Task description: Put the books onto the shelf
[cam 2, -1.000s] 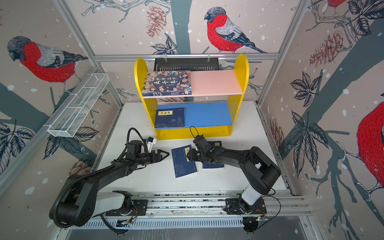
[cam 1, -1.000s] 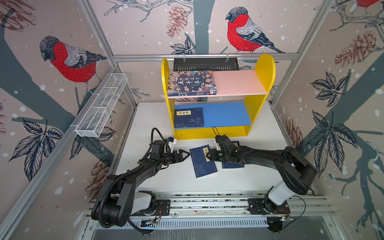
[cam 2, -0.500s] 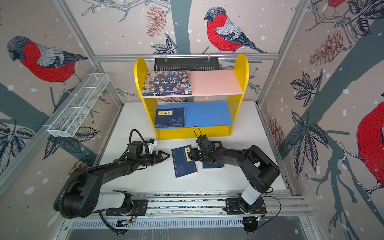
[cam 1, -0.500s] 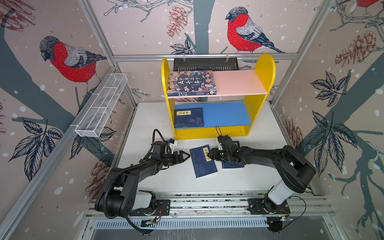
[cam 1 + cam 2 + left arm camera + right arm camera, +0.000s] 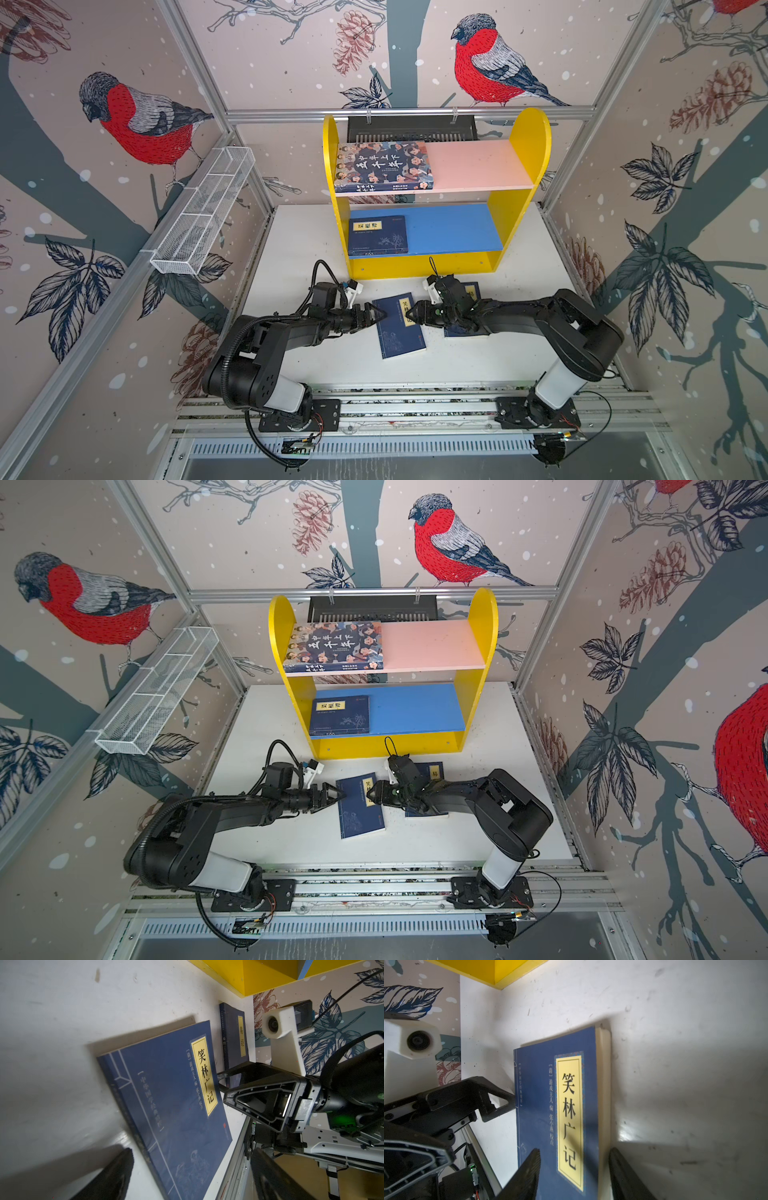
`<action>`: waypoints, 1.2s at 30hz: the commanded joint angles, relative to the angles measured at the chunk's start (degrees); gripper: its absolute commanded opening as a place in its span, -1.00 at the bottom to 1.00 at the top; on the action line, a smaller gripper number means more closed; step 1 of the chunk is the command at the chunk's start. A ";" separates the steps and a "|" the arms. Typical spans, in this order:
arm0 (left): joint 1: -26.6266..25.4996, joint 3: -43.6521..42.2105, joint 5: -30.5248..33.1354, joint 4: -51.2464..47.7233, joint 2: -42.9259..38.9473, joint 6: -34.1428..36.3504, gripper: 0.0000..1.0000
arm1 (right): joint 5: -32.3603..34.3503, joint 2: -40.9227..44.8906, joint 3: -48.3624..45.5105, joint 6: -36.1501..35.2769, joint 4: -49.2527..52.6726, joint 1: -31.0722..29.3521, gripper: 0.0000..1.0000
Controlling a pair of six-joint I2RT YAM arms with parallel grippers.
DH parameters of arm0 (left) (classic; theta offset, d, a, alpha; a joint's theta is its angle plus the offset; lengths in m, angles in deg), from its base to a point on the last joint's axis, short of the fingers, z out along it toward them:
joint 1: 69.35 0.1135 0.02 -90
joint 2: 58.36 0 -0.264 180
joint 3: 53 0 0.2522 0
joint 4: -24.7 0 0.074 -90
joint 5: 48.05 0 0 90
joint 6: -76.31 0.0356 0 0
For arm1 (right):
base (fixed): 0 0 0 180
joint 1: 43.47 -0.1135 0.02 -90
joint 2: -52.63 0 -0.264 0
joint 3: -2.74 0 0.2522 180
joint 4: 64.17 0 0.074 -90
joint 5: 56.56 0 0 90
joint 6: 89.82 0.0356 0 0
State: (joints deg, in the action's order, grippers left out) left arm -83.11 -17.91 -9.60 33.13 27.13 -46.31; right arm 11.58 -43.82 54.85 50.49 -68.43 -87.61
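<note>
The shelf [image 5: 528, 137] stands at the back of the white table. An illustrated book [image 5: 384, 166] lies on its pink upper board and a navy book [image 5: 377, 235] on the blue lower board. Another navy book [image 5: 401, 332] lies on the table between both grippers. My left gripper [image 5: 380, 314] is open, its tips at that book's spine edge [image 5: 124, 1109]. My right gripper [image 5: 415, 318] is open and straddles the book's page edge [image 5: 604, 1088], one finger over the cover near the yellow label. A further navy book [image 5: 471, 291] lies partly hidden under the right arm.
A white wire mesh tray [image 5: 203, 216] hangs on the left wall. A black slotted basket [image 5: 411, 129] hangs behind the shelf. The table's front edge meets a metal rail [image 5: 415, 405] that carries both arm bases.
My left gripper has slid right, up to the book's spine edge. The right gripper and the book have shifted a little to the left.
</note>
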 commanded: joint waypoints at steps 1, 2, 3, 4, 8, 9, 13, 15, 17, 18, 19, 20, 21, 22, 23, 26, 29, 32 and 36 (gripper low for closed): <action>-0.20 0.24 1.24 -2.25 1.46 -0.68 0.79 | -2.58 -0.50 -1.53 3.38 -0.88 -0.21 0.10; -0.20 0.57 1.22 -2.70 1.57 -0.60 0.79 | -2.98 -0.50 -1.90 3.95 -1.87 -0.16 0.09; -0.19 0.77 1.06 -2.91 1.50 -0.60 0.79 | -3.43 -0.50 -2.17 4.35 -2.77 -0.21 0.08; -0.22 0.83 1.02 -3.03 1.44 -0.45 0.79 | -3.80 -0.42 -2.38 4.72 -3.61 -0.18 0.07; -0.16 0.83 2.34 -3.27 0.62 -0.06 0.78 | -5.18 -0.30 -2.66 5.76 -5.69 -0.09 -0.02; -0.13 0.91 3.32 -3.79 0.17 0.19 0.78 | -5.12 -0.16 -2.58 5.78 -5.61 -0.14 -0.05; -0.13 0.51 5.54 -4.53 -1.69 0.98 0.78 | -4.45 0.38 -2.66 6.19 -5.21 0.04 -0.25; -0.13 -0.20 5.76 -3.94 -2.25 0.90 0.77 | -4.29 0.55 -2.75 6.29 -5.48 0.07 -0.39; -0.13 -0.26 5.93 -3.86 -2.31 0.85 0.78 | -4.19 0.73 -3.00 6.73 -6.10 0.17 -0.53; -0.13 -0.15 6.15 -4.23 -2.17 0.83 0.78 | -4.29 0.86 -3.18 7.00 -6.70 0.24 -0.58; -0.13 0.18 6.56 -4.98 -2.17 0.96 0.78 | -4.40 1.03 -3.43 7.29 -7.28 0.29 -0.60; -0.13 0.53 7.16 -5.94 -2.15 1.21 0.78 | -4.71 1.23 -3.69 7.72 -8.14 0.48 -0.63; -0.13 0.88 7.69 -7.04 -2.26 1.67 0.78 | -5.20 1.47 -3.97 8.07 -8.99 0.59 -0.67; -0.13 1.12 8.15 -7.86 -2.42 2.09 0.78 | -5.61 1.65 -4.20 8.42 -9.83 0.65 -0.70; -0.13 1.18 8.61 -8.49 -2.73 2.51 0.77 | -6.18 1.97 -4.40 8.62 -10.73 0.78 -0.71; -0.13 0.40 9.21 -8.31 -3.38 2.13 0.77 | -7.76 2.65 -5.01 9.36 -13.10 0.96 -0.72; -0.13 -0.36 8.20 -7.12 -3.37 1.13 0.77 | -8.77 2.97 -5.04 9.38 -13.53 0.96 -0.69; -0.13 -0.55 6.91 -5.62 -2.47 0.14 0.75 | -9.07 2.58 -5.03 9.16 -13.11 1.00 -0.58; -0.13 -0.48 7.88 -5.76 -2.79 0.14 0.74 | -8.49 3.57 -4.93 7.61 -11.14 0.85 -0.51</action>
State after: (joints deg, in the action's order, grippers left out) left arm -83.17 -17.98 -4.15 30.62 24.27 -45.42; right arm 3.75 -40.93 49.65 59.10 -79.34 -86.52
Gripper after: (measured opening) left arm 0.870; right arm 0.232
